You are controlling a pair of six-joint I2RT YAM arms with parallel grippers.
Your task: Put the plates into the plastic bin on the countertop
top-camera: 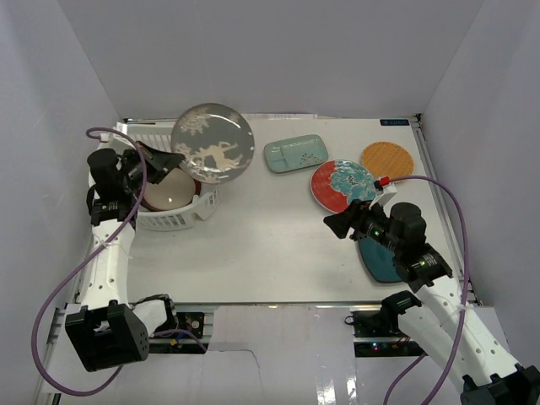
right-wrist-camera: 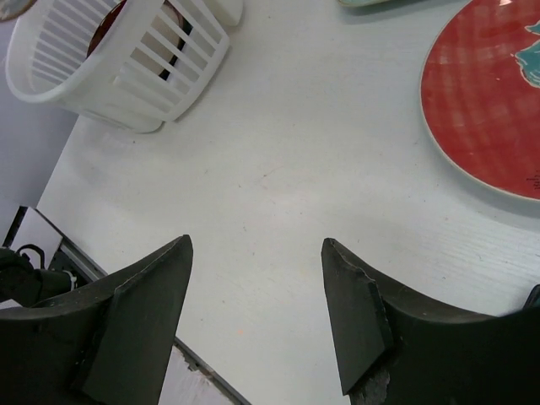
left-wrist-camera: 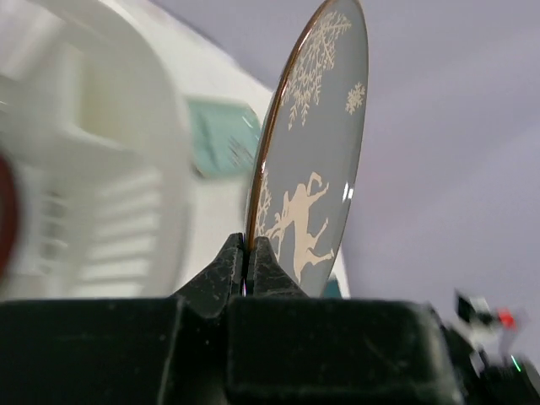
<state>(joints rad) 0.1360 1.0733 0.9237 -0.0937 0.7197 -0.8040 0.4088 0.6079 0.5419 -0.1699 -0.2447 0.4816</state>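
Note:
My left gripper [top-camera: 173, 159] is shut on the rim of the grey patterned plate [top-camera: 213, 143] and holds it tilted in the air over the right end of the white plastic bin [top-camera: 173, 219]. In the left wrist view the plate [left-wrist-camera: 316, 160] stands edge-on between the closed fingers [left-wrist-camera: 250, 253]. The dark-red-rimmed cream plate [top-camera: 167, 191] lies in the bin. My right gripper [top-camera: 335, 224] is open and empty above the countertop [top-camera: 270, 245], just left of the dark-teal square plate [top-camera: 380, 260]. The red-and-teal floral plate [top-camera: 342, 185], pale-green rectangular plate [top-camera: 295, 153] and orange woven plate [top-camera: 386, 159] lie on the countertop.
Pale grey walls enclose the countertop on the left, back and right. In the right wrist view the bin [right-wrist-camera: 118, 63] is at the upper left and the floral plate [right-wrist-camera: 485, 110] at the upper right. The table's near edge [right-wrist-camera: 194, 363] is at the lower left of that view.

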